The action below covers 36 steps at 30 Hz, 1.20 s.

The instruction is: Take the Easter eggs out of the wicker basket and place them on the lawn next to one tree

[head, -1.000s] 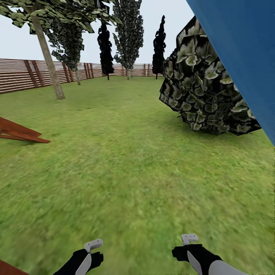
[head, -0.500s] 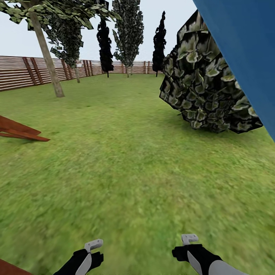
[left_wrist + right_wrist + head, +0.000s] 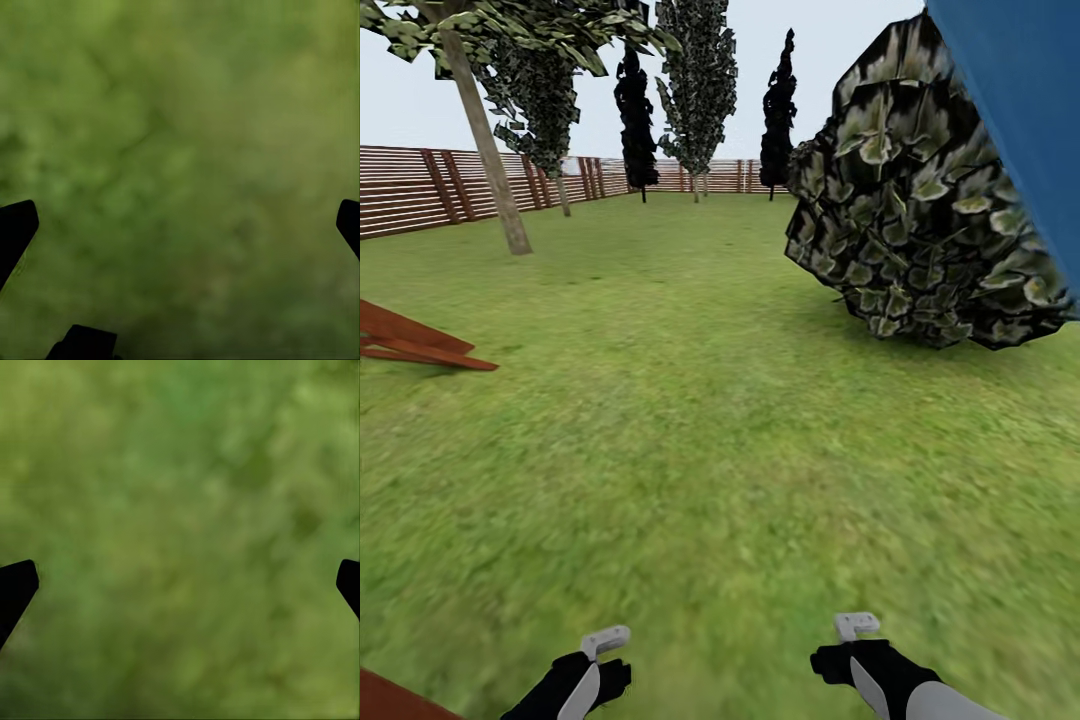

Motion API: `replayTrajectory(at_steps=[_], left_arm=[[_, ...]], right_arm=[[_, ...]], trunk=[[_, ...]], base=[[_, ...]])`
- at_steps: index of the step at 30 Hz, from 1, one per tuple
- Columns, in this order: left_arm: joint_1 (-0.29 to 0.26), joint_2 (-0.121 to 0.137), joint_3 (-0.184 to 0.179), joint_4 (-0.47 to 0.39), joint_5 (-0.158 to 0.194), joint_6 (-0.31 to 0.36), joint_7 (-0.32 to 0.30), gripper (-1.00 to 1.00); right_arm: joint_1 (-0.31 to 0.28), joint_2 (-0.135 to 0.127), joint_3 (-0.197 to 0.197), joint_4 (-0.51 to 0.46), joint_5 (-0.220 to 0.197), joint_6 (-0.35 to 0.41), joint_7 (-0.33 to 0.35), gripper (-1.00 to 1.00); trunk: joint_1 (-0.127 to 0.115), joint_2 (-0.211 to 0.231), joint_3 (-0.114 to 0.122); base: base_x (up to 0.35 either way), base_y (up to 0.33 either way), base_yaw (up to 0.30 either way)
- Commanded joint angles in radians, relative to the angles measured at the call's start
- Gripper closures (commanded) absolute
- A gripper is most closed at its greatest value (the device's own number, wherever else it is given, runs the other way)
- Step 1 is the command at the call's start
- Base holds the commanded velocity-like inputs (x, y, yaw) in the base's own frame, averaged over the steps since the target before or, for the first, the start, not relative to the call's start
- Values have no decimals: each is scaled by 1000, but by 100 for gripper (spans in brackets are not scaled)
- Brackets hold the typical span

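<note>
1. A broad flat expanse of mottled green lawn (image 3: 690, 420) is seen stretching ahead to a brown horizontal-slat wooden fence (image 3: 420, 190).
2. A tall tree with a straight grey-brown bare trunk (image 3: 488, 150) is seen at eleven o'clock, just before the fence.
3. Dark narrow cypresses (image 3: 776, 110) are lined up at twelve o'clock; a large leafy dark-green bush (image 3: 920, 230) and a blue slanted panel (image 3: 1020, 110) are placed at two o'clock.
4. Reddish-brown wooden planks (image 3: 415, 345) are laid on the grass at nine o'clock.
5. The left gripper (image 3: 180, 225) is held over bare grass with fingertips (image 3: 15, 229) spread wide, nothing between them.
6. The right gripper (image 3: 180, 581) is likewise spread apart and empty over grass.
</note>
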State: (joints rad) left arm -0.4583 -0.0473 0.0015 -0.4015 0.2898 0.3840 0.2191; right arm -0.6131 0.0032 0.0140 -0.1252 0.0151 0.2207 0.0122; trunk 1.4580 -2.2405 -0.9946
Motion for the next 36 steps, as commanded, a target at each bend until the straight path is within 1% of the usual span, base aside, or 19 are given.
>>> replayTrajectory(at_steps=[1,7,21,28,36], left_arm=[[0,0,0,-2,9,4,5,-100],[0,-1,0,-2,9,6,6,-100],[0,-2,0,-2,9,7,5,-100],[0,-2,0,-2,9,6,5,-100],[0,-1,0,-2,9,6,6,-100]], right_arm=[[0,0,1,-2,2,6,1,-100],[1,0,1,-1,2,7,1,-100],[1,0,1,-1,2,8,2,-100],[1,0,1,-1,2,7,2,-100],[1,0,1,-1,2,6,2,-100]], trunk=[[0,0,-1],[0,0,-5],[0,0,-28],[0,0,-38],[0,0,-40]], base=[[156,246,0],[143,149,0],[5,5,-4],[0,0,-129],[0,0,-24]])
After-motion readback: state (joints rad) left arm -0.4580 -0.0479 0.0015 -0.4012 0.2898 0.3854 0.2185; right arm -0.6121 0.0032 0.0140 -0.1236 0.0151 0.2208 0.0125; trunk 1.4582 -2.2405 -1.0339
